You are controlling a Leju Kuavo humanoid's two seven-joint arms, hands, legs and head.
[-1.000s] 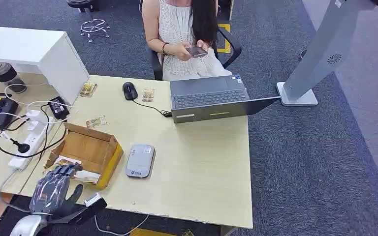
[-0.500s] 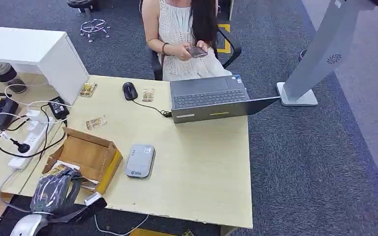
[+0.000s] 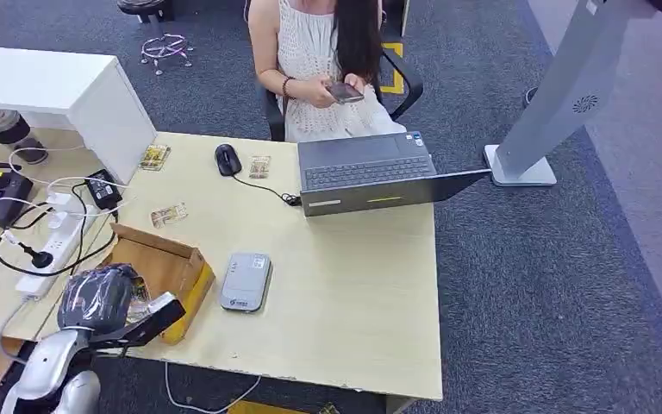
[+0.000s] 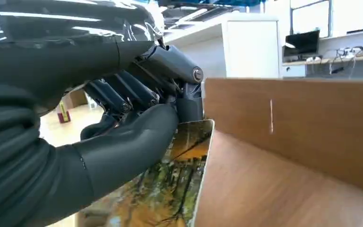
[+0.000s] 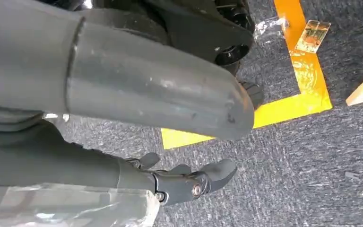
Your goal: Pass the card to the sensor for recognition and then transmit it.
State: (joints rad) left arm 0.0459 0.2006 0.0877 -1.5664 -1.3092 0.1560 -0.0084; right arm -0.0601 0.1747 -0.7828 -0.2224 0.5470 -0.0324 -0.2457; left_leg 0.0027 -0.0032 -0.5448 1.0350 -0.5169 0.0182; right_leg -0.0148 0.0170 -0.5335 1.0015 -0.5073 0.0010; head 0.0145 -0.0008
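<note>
Since a second ago the left hand (image 3: 96, 296) has moved a little, almost level, at the open cardboard box (image 3: 165, 263), and it now pinches a card (image 4: 170, 182) printed with autumn trees between thumb and fingers, inside the box by its brown wall. Just beside the box lies the grey card reader (image 3: 246, 281). Farther along the table (image 3: 353, 293) sit a mouse (image 3: 227, 159), a laptop (image 3: 371, 171) and loose cards (image 3: 168, 214). The right hand (image 5: 189, 182) hangs over carpet, fingers loosely apart, holding nothing.
</note>
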